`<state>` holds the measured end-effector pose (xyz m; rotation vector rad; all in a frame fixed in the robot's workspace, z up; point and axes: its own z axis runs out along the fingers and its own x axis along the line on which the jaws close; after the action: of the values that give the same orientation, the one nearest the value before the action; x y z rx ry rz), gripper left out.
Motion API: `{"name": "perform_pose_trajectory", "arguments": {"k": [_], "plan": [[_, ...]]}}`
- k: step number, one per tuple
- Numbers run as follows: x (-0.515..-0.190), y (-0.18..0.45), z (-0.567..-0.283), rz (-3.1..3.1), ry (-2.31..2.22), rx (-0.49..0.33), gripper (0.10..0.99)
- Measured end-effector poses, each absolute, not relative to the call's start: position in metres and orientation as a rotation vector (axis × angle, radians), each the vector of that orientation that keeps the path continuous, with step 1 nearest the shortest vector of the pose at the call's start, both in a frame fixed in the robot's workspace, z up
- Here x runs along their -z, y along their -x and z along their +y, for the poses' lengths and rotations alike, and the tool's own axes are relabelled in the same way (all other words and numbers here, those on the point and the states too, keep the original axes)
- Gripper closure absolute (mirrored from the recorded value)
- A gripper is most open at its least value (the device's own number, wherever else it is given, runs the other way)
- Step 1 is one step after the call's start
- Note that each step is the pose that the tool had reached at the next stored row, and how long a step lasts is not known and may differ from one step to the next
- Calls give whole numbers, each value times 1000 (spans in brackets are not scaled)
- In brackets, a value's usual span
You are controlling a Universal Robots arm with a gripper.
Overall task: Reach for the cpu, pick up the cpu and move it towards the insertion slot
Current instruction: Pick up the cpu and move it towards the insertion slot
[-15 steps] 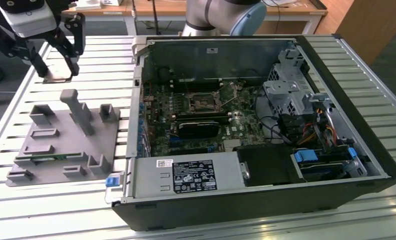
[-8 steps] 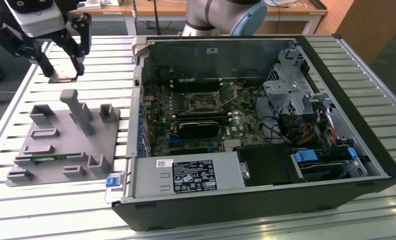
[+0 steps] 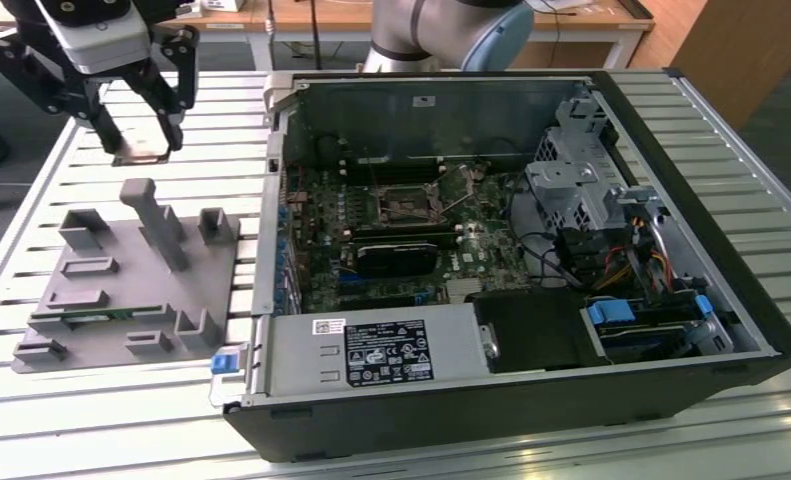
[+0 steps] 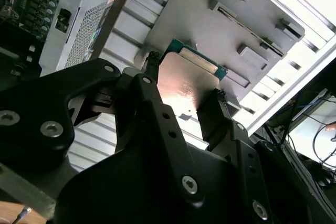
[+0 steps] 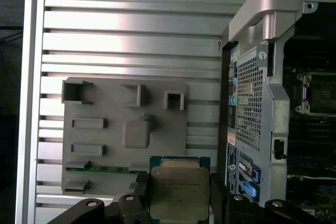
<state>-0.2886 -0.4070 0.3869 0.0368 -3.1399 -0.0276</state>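
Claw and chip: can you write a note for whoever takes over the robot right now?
Claw: shut on the cpu, one finger on each side edge, metal top facing the wrist cameras.
Where: in the exterior view the claw hangs above the slatted table, beyond the grey fixture, at the view's left of the open computer case.
Slot: on the motherboard inside the case, dark centre showing, nothing in it.
Done: reach and pick-up; the cpu is off the fixture.
Left: carrying it across to the slot.
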Motion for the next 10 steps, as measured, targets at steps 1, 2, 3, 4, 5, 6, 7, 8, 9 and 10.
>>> {"name": "perform_pose_trajectory", "arguments": {"k": [1, 2, 3, 4, 5, 6, 7, 8, 9, 10], "plan": [[-387, 287, -407, -3140, -37, 28, 541], [-387, 285, -407, -3140, -37, 28, 541], [-387, 283, -407, -3140, -37, 28, 541], [-387, 281, -407, -3140, -37, 28, 541], [-387, 279, -407, -3140, -37, 28, 541], [-387, 277, -407, -3140, -37, 28, 541], [-387, 275, -407, -3140, -37, 28, 541], [-387, 273, -407, -3140, -37, 28, 541], [-387, 271, -407, -3140, -37, 28, 541], [-387, 268, -407, -3140, -37, 28, 541]]}}
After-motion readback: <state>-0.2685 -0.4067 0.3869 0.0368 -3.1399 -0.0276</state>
